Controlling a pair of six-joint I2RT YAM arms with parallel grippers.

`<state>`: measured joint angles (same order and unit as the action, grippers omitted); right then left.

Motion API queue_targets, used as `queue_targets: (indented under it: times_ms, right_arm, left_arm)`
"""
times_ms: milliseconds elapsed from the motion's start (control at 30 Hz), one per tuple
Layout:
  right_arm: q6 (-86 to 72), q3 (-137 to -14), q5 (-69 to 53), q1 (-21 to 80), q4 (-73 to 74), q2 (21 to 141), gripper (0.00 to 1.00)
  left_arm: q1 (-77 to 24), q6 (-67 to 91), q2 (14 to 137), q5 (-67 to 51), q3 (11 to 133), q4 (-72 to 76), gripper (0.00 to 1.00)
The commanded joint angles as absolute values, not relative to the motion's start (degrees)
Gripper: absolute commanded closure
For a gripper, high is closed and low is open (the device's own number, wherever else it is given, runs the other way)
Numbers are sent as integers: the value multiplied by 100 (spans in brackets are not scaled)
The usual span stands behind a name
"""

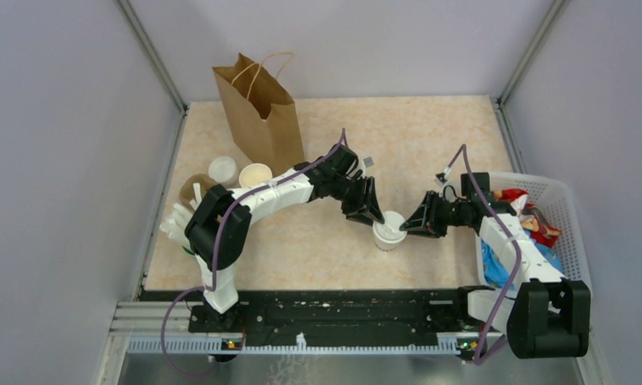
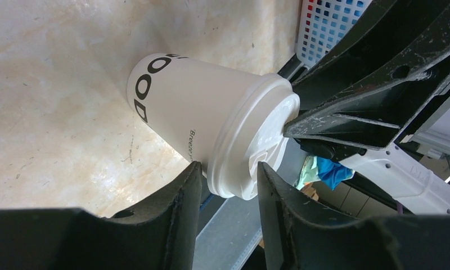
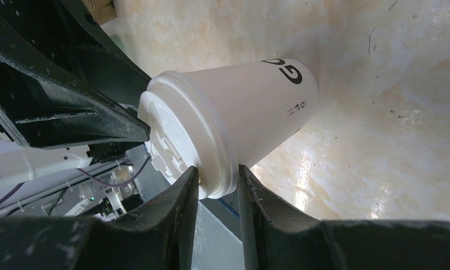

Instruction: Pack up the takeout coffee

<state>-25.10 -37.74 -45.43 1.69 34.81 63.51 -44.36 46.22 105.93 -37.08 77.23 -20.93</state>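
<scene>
From above, the takeout coffee (image 1: pixel 388 231) stands upright on the desk (image 1: pixel 430 144), between the left pincer (image 1: pixel 375 217) and the right pincer (image 1: pixel 411 226) and well apart from the brown bag (image 1: pixel 259 108). In the left wrist view, the left pincer's fingers (image 2: pixel 192 185) are nipped across the lid's rim. In the right wrist view, the right pincer's fingers (image 3: pixel 186 191) pinch the same rim from the opposite side. The thin paper wall probably dents easily, and the slick lid could pop off. A hold round the body just under the rim looks safer.
</scene>
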Motion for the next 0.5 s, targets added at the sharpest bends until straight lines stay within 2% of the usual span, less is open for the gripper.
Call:
queue_targets:
  times_ms: [0,300,467]
  right_arm:
    - [-2488,-3666,-4603,119,3106,6399,70]
    - [-2826,-3519,-5054,123,2340,6703,69]
    - [-2901,-3387,-4909,123,2180,6942,68]
  left_arm:
    - [-4465,4571,10500,-3745,7650,-1840,54]
    - [-4333,4527,10326,-3596,7128,-1805,58]
    - [-4200,4506,10188,-3451,6670,-1726,59]
